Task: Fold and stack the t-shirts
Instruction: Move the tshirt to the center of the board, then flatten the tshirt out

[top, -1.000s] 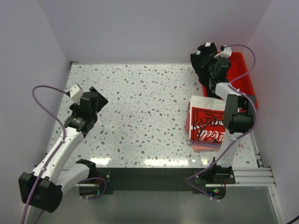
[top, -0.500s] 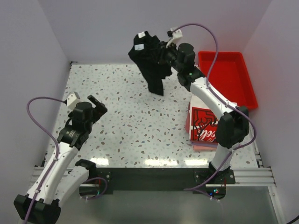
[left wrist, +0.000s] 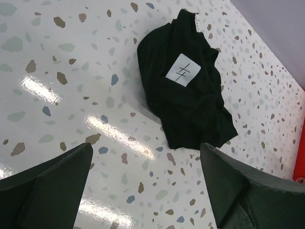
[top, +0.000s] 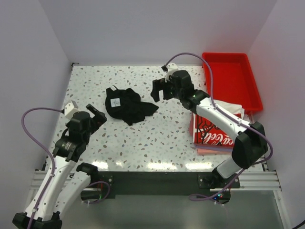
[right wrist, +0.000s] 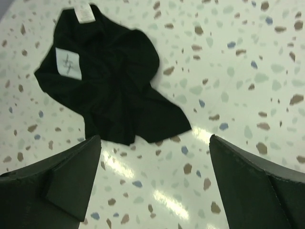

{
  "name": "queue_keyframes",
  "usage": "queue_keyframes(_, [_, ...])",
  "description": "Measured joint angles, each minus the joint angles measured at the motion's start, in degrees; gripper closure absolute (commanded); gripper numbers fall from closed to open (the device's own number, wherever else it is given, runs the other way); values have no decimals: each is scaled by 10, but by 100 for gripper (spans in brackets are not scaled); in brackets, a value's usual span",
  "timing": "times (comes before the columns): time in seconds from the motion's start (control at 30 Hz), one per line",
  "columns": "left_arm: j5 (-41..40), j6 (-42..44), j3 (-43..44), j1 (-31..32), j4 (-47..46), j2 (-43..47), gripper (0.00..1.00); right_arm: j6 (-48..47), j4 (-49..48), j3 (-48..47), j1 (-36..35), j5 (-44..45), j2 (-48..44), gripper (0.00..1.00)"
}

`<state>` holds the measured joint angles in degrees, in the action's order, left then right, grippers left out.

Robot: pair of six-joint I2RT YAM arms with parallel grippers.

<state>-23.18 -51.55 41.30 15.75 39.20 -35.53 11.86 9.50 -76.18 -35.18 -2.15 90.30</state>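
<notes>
Top external: shows black t-shirt (top: 126,106) lying crumpled on table (top: 143,138), at 10 o'clock from table centre, white label facing up. Places right gripper (top: 161,90) near shirt at 2 o'clock of it, fingers spread, holding nothing. Places left gripper (top: 96,113) at 8 o'clock of shirt, apart from it, likewise spread and empty. Shows folded white printed t-shirt (top: 212,130) at 4 o'clock of table, resting on pinkish t-shirt (top: 209,150); red tray (top: 231,78) at 2 o'clock.

Left wrist: confirms both fingers (left wrist: 52,186) wide apart, black shirt at 12 o'clock between them, untouched.

Right wrist: confirms fingers (right wrist: 248,186) wide apart, black shirt at 11 o'clock, loose on table.
</notes>
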Motion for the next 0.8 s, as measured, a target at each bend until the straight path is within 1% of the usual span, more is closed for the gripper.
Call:
queue_keyframes(0.1, [8,-2,-16,0,-5,-13,0,1,19,35,2,7,-18,1])
queue_keyframes(0.2, [18,-3,-34,0,-20,-49,0,1,26,64,0,10,-34,1])
queue_keyframes(0.3, [36,2,-40,0,-63,-101,6,-3,29,81,-1,10,-37,1])
queue_keyframes(0.33, [42,3,-40,0,-83,-122,10,-5,31,85,-1,10,-36,1])
queue_keyframes(0.5, [63,16,-38,-12,-173,-236,23,-18,36,89,-1,9,-14,1])
queue_keyframes(0.63, [97,33,-27,-43,-244,-332,26,-34,39,89,-1,7,11,1])
queue_keyframes(0.8, [160,50,-17,-89,-334,-420,32,-57,49,88,0,0,39,1])
